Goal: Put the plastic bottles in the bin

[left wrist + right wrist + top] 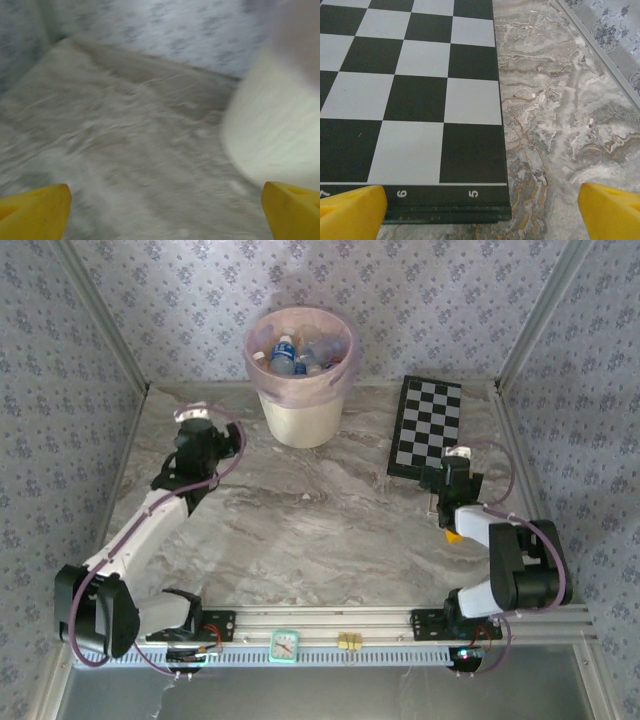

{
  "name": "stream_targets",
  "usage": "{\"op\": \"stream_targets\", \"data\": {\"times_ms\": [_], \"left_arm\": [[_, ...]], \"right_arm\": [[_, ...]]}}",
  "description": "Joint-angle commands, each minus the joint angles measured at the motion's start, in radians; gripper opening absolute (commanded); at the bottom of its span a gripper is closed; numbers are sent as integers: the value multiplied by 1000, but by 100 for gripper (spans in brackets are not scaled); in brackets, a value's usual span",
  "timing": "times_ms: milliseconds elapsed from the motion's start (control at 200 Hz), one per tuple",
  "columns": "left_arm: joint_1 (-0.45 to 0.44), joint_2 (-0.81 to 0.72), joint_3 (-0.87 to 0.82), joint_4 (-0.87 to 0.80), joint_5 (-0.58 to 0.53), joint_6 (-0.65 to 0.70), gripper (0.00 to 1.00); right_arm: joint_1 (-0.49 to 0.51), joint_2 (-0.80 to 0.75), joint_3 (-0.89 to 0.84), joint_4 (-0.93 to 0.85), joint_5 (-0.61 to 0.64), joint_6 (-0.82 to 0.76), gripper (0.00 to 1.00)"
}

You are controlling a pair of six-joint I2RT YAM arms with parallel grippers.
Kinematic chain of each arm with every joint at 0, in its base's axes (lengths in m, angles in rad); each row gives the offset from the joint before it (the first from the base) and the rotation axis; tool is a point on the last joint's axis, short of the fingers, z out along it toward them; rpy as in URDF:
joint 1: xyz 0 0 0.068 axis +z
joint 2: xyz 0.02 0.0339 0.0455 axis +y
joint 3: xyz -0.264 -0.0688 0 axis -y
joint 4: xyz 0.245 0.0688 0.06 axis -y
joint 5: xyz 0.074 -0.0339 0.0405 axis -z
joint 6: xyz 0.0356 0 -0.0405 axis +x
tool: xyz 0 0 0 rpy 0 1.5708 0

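The bin [300, 420], cream-white with a pink bag folded over its rim, stands at the back centre of the table. Several plastic bottles [285, 355], clear with blue and white labels, lie inside it. My left gripper [193, 425] hovers left of the bin, open, with nothing between its yellow fingertips [35, 210]. In the blurred left wrist view the bin's wall [270, 140] is at the right, and the left gripper [165, 220] is over bare marble. My right gripper [457, 462] is open and empty at the near edge of the checkerboard; in its own view the right gripper [480, 220] has wide-apart tips.
A flat black-and-white checkerboard [428, 425] lies at the back right, and its near edge [410, 90] is just ahead of the right fingers. Patterned walls and metal frame rails [110, 330] enclose the marble table [320, 520] on three sides.
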Motion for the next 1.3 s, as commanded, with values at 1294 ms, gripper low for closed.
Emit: {"op": "stream_targets", "data": {"times_ms": [1294], "left_arm": [[208, 361, -428, 943, 90, 356, 100]], "right_arm": [[-59, 64, -147, 422, -86, -64, 100]]}}
